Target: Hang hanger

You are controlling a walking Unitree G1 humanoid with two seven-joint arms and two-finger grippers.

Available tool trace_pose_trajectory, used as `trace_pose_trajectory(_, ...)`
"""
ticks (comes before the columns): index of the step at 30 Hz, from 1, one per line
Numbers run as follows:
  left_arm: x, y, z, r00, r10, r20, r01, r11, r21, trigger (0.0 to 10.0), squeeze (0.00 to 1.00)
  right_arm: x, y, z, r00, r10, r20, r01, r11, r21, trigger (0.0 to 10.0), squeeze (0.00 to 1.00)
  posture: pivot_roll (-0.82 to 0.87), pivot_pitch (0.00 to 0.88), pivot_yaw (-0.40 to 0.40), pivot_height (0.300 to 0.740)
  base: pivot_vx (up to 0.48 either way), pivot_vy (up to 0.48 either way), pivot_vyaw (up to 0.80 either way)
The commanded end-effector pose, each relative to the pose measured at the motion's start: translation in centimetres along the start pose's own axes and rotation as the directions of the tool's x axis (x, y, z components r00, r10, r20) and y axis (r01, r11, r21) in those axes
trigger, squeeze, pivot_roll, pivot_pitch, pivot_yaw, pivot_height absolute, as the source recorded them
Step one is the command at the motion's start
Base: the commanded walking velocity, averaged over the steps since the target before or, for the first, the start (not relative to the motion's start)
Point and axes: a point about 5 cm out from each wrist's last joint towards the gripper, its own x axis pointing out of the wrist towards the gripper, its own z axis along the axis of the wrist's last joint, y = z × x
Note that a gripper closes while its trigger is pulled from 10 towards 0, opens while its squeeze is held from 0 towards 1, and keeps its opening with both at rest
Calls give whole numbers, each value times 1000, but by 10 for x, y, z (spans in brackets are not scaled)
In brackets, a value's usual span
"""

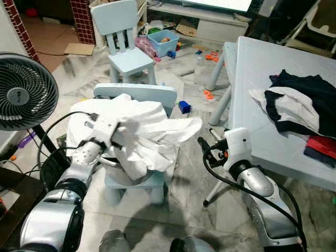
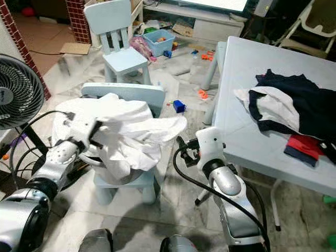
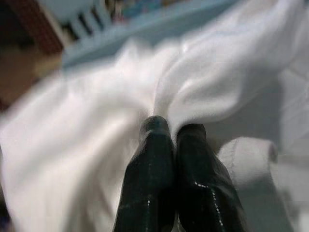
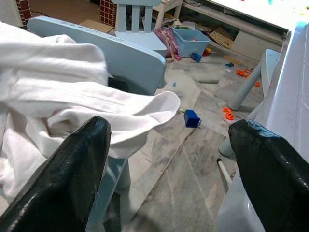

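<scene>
A white garment [image 1: 142,134] lies heaped over a small light-blue chair [image 1: 137,92] in front of me, one sleeve [image 4: 145,111] trailing off to the right. My left gripper [image 3: 172,126] is buried in the cloth, its two black fingers pressed together with a fold pinched at their tips. My right gripper [image 1: 206,149] hangs to the right of the chair, short of the sleeve end, with its fingers [image 4: 72,169] spread wide and nothing between them. I can make out no hanger.
A standing fan [image 1: 21,94] is close on the left. On the right, a light-blue table [image 1: 262,68] carries a pile of dark and white clothes [image 1: 299,102]. Further back stand a second blue chair [image 1: 126,47], a blue bin [image 1: 163,42] and scattered toys.
</scene>
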Motion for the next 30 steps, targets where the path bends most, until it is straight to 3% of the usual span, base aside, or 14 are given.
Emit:
trace_pose_trajectory(1,-6,6,-13,998,44,-55,-46,998,-41,0,0,1,-3,-3,1000,-7,-11,7,1000,-9,10000,0,-14,28,-87,740,0,0,0)
trace_pose_trajectory(4,-9,7,-18,995,69,-66,-73,996,-59,0,0,0,-2,-4,1000,-4,-13,4,1000,-8,10000,0,-13,28,-87,740,0,0,0)
trace_pose_trajectory(5,-12,7,-21,995,80,-65,-84,994,-75,8000,514,0,0,-4,1000,-1,-13,1,1000,-5,10000,0,-10,24,-86,740,0,0,0)
trace_pose_trajectory(6,-12,7,-21,995,80,-65,-84,994,-75,8000,514,0,0,-4,1000,-1,-13,1,1000,-5,10000,0,-10,24,-86,740,0,0,0)
trace_pose_trajectory(7,-14,8,-24,993,99,-69,-106,987,-121,10000,1000,0,1,-4,1000,1,-13,-1,1000,-4,10000,0,-7,22,-83,740,0,0,0)
trace_pose_trajectory(9,-18,12,-29,982,160,-97,-172,975,-139,10000,1000,1,1,-5,1000,-3,-12,3,1000,2,10000,0,-4,19,-73,740,0,0,0)
trace_pose_trajectory(14,-25,10,-35,978,156,-138,-176,973,-151,10000,1000,4,3,-5,1000,-10,-10,10,1000,11,10000,0,1,24,-57,740,0,0,0)
trace_pose_trajectory(16,-30,8,-41,976,147,-161,-168,978,-124,10000,1000,4,4,-6,1000,-11,-8,11,1000,14,10000,0,2,20,-53,740,0,0,0)
trace_pose_trajectory(20,-56,9,-69,951,151,-268,-179,980,-85,10000,1000,6,4,-6,1000,-27,0,27,999,24,10000,0,12,9,-32,740,0,0,0)
trace_pose_trajectory(25,-66,16,-75,941,208,-267,-230,972,-55,10000,1000,8,5,-5,999,-31,5,31,999,27,10000,0,17,7,-29,740,0,0,0)
trace_pose_trajectory(28,-71,27,-47,941,330,-75,-332,943,-12,10000,1000,9,4,-5,999,-35,9,34,999,31,10000,0,20,11,-28,740,0,0,0)
trace_pose_trajectory(30,-73,27,-21,931,362,53,-363,932,1,10000,1000,7,4,-8,999,-37,4,37,999,31,10000,0,22,14,-34,740,0,0,0)
